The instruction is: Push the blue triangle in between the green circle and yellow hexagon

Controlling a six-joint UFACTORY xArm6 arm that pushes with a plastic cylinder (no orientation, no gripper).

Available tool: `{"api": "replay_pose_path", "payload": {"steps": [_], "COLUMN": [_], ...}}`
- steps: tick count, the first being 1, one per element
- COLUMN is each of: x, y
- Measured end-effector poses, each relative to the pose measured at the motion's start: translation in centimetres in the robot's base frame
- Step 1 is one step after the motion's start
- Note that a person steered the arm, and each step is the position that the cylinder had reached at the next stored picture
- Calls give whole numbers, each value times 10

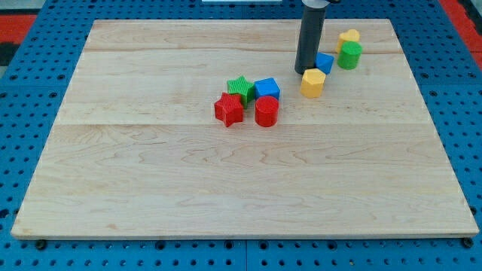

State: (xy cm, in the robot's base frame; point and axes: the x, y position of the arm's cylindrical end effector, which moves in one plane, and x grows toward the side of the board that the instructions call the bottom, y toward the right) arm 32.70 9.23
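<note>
Near the desk [151, 196] top edge, right of centre, my tip [304, 71] (no hand here) touches the blue triangle [324, 62], which sits between yellow hexagon [312, 83] and green circle [349, 55].

Bright, even light falls from overhead across the table [226, 188], with no harsh glare on the pale wood. Shadows are short and soft: a faint dark patch sits under the red blocks [246, 111] and at the foot of the rod [307, 45]. Colours are vivid. Focus is fairly sharp, though small block edges look slightly soft. The table's outline narrows toward the view's top.
</note>
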Motion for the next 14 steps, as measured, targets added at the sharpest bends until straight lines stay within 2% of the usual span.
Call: {"api": "replay_pose_path", "payload": {"steps": [1,3,5,6,7,8,9,10,11,13,14], "x": [2,19,28,38,19,-29,-37,-21,-18,-15,-15], "y": [-47,-39,33,-11,-57,-62,-36,5,8,52,25]}}
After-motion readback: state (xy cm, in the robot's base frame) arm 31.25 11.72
